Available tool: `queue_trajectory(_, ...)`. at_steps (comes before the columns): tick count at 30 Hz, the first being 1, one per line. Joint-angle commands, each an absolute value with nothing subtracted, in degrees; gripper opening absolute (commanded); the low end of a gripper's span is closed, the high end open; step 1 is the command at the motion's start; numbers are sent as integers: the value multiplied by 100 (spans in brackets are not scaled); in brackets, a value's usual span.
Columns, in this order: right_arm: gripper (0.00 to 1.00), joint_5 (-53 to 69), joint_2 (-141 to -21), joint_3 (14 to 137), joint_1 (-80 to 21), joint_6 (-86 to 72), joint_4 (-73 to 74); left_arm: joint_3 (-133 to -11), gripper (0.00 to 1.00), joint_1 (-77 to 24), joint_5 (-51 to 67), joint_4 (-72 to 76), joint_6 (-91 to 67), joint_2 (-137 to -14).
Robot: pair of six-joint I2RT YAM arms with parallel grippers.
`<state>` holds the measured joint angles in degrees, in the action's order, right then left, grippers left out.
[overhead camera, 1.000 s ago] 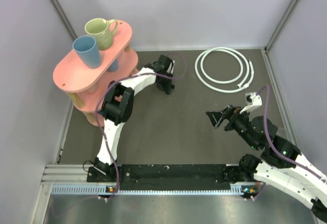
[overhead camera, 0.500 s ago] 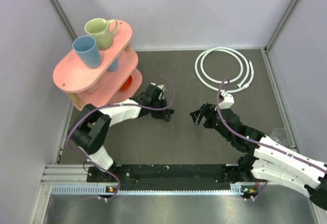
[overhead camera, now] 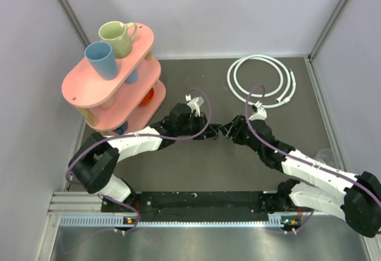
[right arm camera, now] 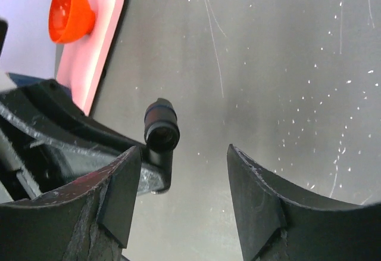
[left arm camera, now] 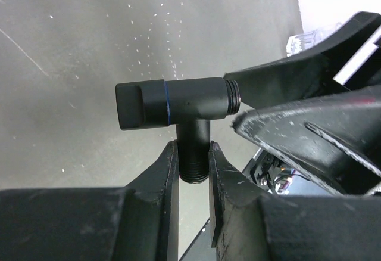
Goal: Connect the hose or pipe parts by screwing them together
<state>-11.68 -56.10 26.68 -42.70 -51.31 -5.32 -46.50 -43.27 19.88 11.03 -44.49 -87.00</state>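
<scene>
Left wrist — left claw (left arm camera: 193,154) pinches the T-connector (left arm camera: 178,103); right claw (right arm camera: 183,154) gapes at its threaded end.

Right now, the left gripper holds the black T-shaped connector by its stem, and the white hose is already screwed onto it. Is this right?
The left gripper does hold the black T-shaped connector by its stem, but the white hose is not screwed onto it: the top external view shows it lying coiled, apart from the connector.

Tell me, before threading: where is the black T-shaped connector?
The T-shaped connector sits mid-frame in the left wrist view, stem clamped in the left gripper, right gripper beside its threaded end.
</scene>
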Motion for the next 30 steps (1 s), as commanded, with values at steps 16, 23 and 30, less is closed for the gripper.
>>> queue_trajectory(16,39,-589,-6311,3015,-3902,-5160,-1608,-4693,0,-4447,2408,2092,-4702,-8525)
queue_trajectory(23,0,-562,-6372,3146,-3902,-4378,-1775,-4684,2,-4456,2549,2127,-4702,-8517)
queue_trajectory(30,0,-230,-6284,3656,-3850,-2754,-1302,-5000,70,-4456,2874,1408,-4282,-8184)
